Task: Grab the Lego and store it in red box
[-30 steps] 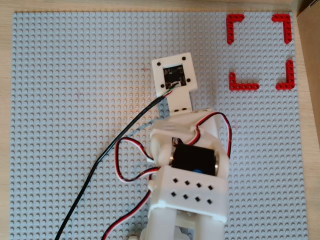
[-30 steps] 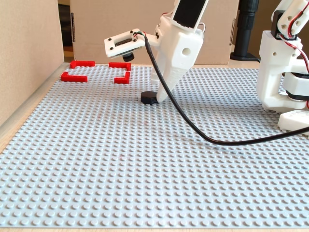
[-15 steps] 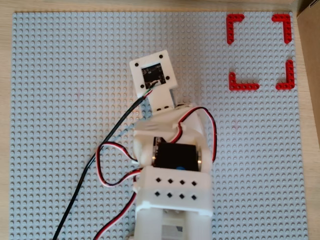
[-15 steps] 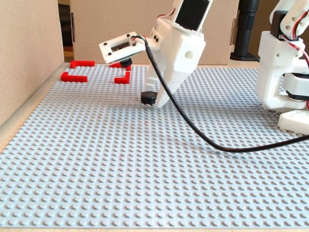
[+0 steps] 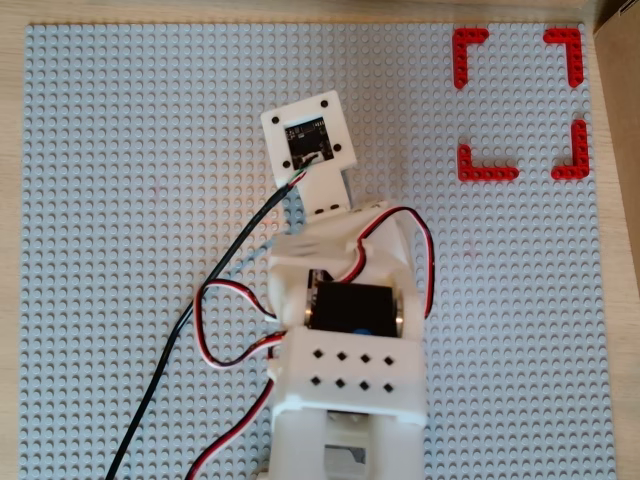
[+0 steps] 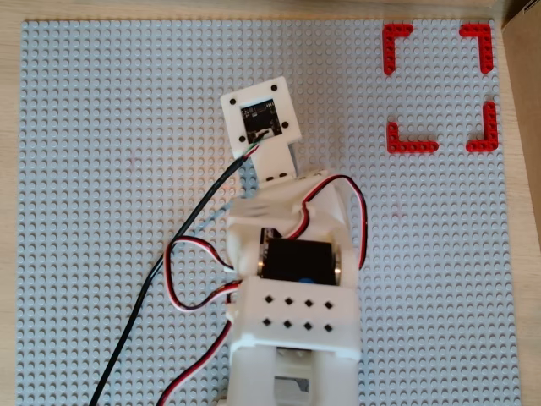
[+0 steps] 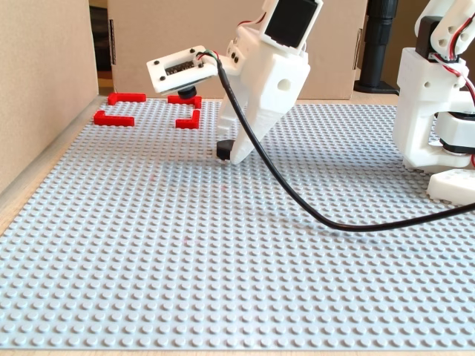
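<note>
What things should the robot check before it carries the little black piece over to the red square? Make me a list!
1. Black piece is at the tip of the tool: ok, it shows beside the white finger in the fixed view.
2. Grip is firm: cannot tell, the finger hides most of the piece, and the arm covers it in both overhead views.
3. Piece is lifted off the grey baseplate: cannot tell, it sits very low.
4. Red square is empty inside: ok, only bare studs show.
5. Path to the red square is free: ok, nothing lies between.
6. Black cable stays clear: not ok, it drapes down onto the plate beside the tool.
</note>
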